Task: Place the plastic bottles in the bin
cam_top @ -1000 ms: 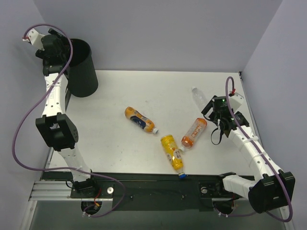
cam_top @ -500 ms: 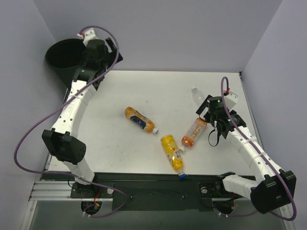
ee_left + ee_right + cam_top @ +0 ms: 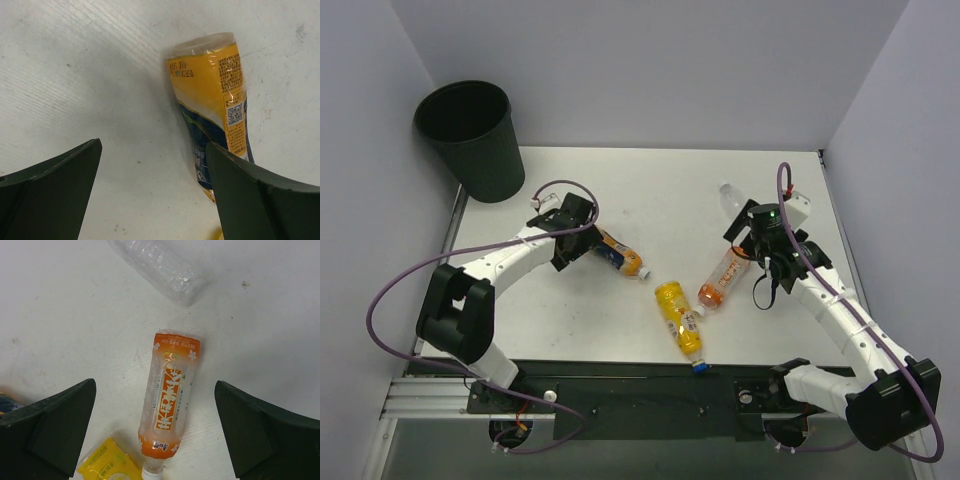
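Observation:
The black bin [image 3: 480,160] stands at the back left corner. Three orange or yellow bottles and one clear bottle lie on the table; no fifth bottle shows. My left gripper [image 3: 580,243] is open and low, with the base end of the orange bottle with the blue label [image 3: 618,254] beside its right finger [image 3: 260,200]; the bottle lies right of the middle in the left wrist view [image 3: 215,110]. My right gripper [image 3: 752,250] is open above the orange bottle with the white cap [image 3: 723,278], which lies between its fingers [image 3: 170,400]. The clear bottle [image 3: 732,197] lies just behind it.
A yellow bottle [image 3: 678,315] lies at the front middle, its blue cap at the table's front edge; its corner shows in the right wrist view [image 3: 107,462]. Grey walls close in the back and both sides.
My left arm has swung from the bin at the back left down to the blue-labelled orange bottle. My right gripper has shifted a little left over the white-capped orange bottle.

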{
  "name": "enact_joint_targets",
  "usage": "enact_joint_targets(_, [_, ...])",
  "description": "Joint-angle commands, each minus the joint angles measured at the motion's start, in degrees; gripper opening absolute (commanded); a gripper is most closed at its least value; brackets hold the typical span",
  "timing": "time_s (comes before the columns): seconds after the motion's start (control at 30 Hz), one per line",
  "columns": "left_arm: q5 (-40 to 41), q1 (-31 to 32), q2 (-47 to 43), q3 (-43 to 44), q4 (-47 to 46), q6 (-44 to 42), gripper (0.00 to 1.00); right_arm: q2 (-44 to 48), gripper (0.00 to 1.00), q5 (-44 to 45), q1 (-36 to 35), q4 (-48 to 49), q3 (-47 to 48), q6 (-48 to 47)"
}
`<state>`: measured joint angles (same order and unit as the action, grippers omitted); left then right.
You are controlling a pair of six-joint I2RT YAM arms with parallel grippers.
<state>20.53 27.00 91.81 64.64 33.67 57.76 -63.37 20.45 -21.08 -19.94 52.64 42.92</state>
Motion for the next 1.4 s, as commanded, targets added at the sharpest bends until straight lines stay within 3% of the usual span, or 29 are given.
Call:
enact_joint_targets(0.0, [-1.55,-0.02,-2.08,-2.41,-8.09,7.19,0.97,-0.34,1.0,0.21,-0.45,0.96,-0.35,0.85])
enact_joint_targets(0.33, [-5.94,0.42,1.08,-5.93,-20.22,8.6,0.97,-1.05,1.0,-0.66,-1.07,0.7,0.35,3.14])
enact_joint_targets(0.67, [-6.3,-0.46,13.31,3.03,-15.21,6.23,0.97,0.27,1.0,-1.38,-0.8,0.61,-0.61,4.81])
enact_joint_targets(0.73, [-6.91,-0.46,14.1,3.73,-15.82,6.14,0.9,0.18,1.0,-1.02,-0.8,0.52,-0.61,4.72])
enact_joint_targets(0.8, [-6.65,-0.46,14.62,6.19,-14.09,3.95,0.64,-0.17,1.0,-0.67,-0.63,0.17,-0.35,4.98])
enact_joint_targets(0.87, [-3.24,-0.55,14.36,12.41,-9.44,1.4,0.5,-0.61,1.0,-0.67,-0.45,-0.27,-0.09,4.99])
enact_joint_targets(0.93, [0.45,-0.9,12.96,15.58,-6.18,-2.9,0.44,-0.7,1.0,-0.67,-0.45,-0.45,-0.08,5.25])
enact_joint_targets(1.17, [12.15,-5.46,6.28,34.04,-1.59,-20.73,0.43,-2.02,1.0,-1.72,-0.54,0.69,-0.43,5.77])
enact_joint_targets(1.37, [14.0,-15.47,4.52,46.97,-8.07,-32.96,0.39,-2.8,1.0,-1.81,-0.28,0.87,0.27,4.9])
